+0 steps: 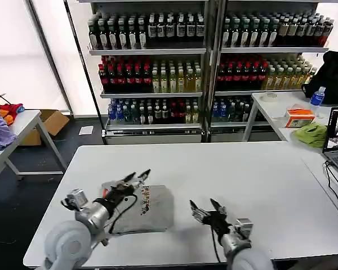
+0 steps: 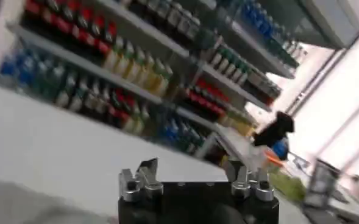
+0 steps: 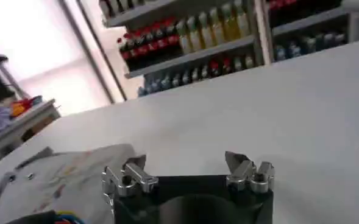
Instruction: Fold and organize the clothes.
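Stood in front: a white desk (image 1: 225, 169), wide and mostly bare, with drink shelves (image 1: 203, 62) behind. Lay near the desk's front edge, toward the left: one grey shirt (image 1: 152, 209), folded into a rough rectangle with its small coloured print facing up. Hovered over the shirt's left part: the left tool (image 1: 136, 179), fingers spread apart and gripping nothing, its cables trailing across the cloth. Hung just beside the shirt's right edge, low above bare desk: the right tool (image 1: 205, 211), likewise spread and empty. Looked mostly done as a fold, though one front corner seemed slack. Could go wrong from here: a careless lift of the left arm might drag a cable or fingertip through the top layer and pull the fold open; a sideways sweep of the right tool might nudge the shirt's edge and skew it, or push it toward the near desk edge. Seen from the head: both arms, the shirt (partly hidden by the left arm) and its place on the desk. Seen from the right wrist: the right tool (image 3: 188, 173) with its gap plainly open, and the shirt (image 3: 75, 173) close beside it, print and wrinkles visible. Seen from the left wrist: the left tool (image 2: 194, 179) open against desk and shelves, with only a grey sliver at the corner, too blurred to identify.
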